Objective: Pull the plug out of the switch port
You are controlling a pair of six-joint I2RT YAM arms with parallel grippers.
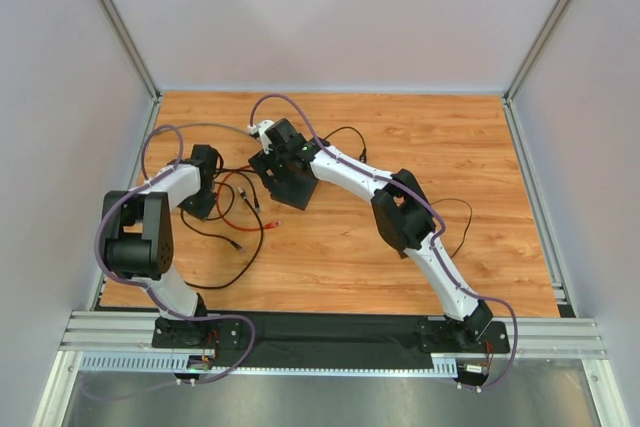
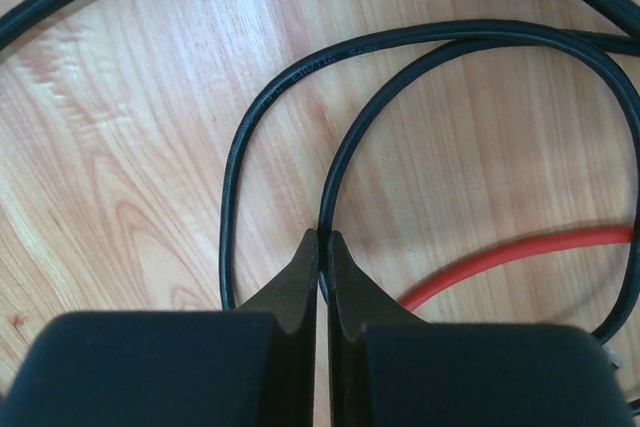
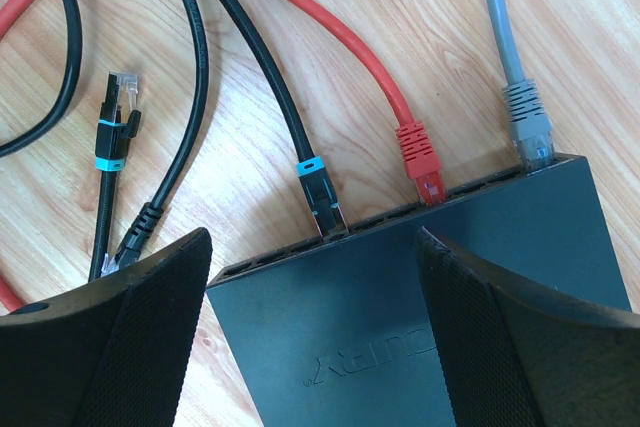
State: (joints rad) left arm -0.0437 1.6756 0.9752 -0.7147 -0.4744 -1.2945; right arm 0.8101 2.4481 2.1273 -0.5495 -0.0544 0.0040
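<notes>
The flat black switch [image 3: 430, 327] lies on the wooden table, its socket edge facing away from the right wrist camera. Three plugs sit in its ports: a black one with a blue band [image 3: 320, 197], a red one [image 3: 420, 159] and a grey one [image 3: 527, 122]. My right gripper [image 3: 312, 247] is open and hangs over the switch, one finger just off its left corner and the other over its middle. In the top view it [image 1: 280, 162] covers the switch [image 1: 300, 195]. My left gripper [image 2: 323, 239] is shut on a thin black cable [image 2: 345, 147] left of the switch, low over the table [image 1: 200, 202].
A loose black plug with a blue band [image 3: 118, 117] and another loose black plug [image 3: 135, 237] lie left of the switch. Black cables [image 1: 235, 247] and a red cable [image 1: 228, 209] loop across the table between the arms. A grey cable [image 1: 215, 125] runs to the back left.
</notes>
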